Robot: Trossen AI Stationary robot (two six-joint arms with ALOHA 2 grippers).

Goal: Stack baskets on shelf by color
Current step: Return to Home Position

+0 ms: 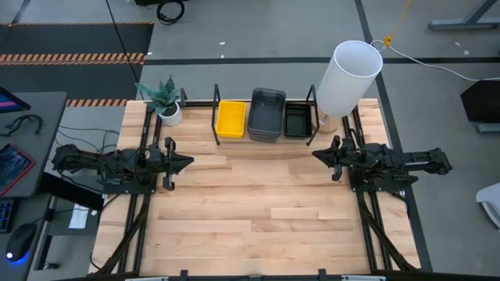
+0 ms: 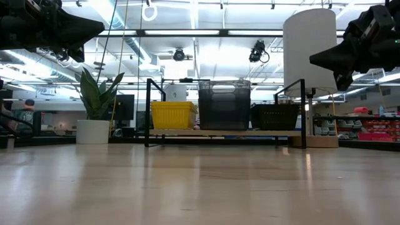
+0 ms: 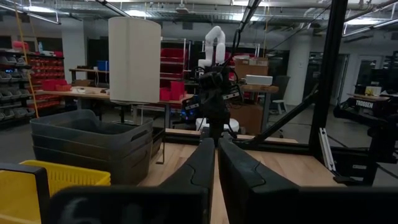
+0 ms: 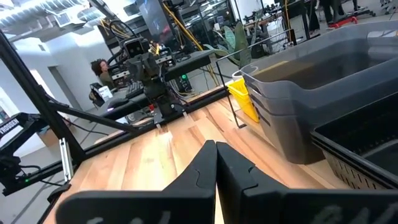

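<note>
Sorting looks finished: on the shelf the yellow baskets fill the left bay, the dark grey baskets the middle and the black mesh baskets the right, though how many nest in each stack is hard to tell. The left gripper and right gripper hang in front of the shelf's two ends, clear of it, fingers pressed together and empty. Only parking at home remains, which needs no grasp.

One shelf held three stacks of baskets — a yellow stack, a grey stack, a black stack — and nearby stood one white cylinder, one potted plant and two arms (left arm, right arm).
</note>
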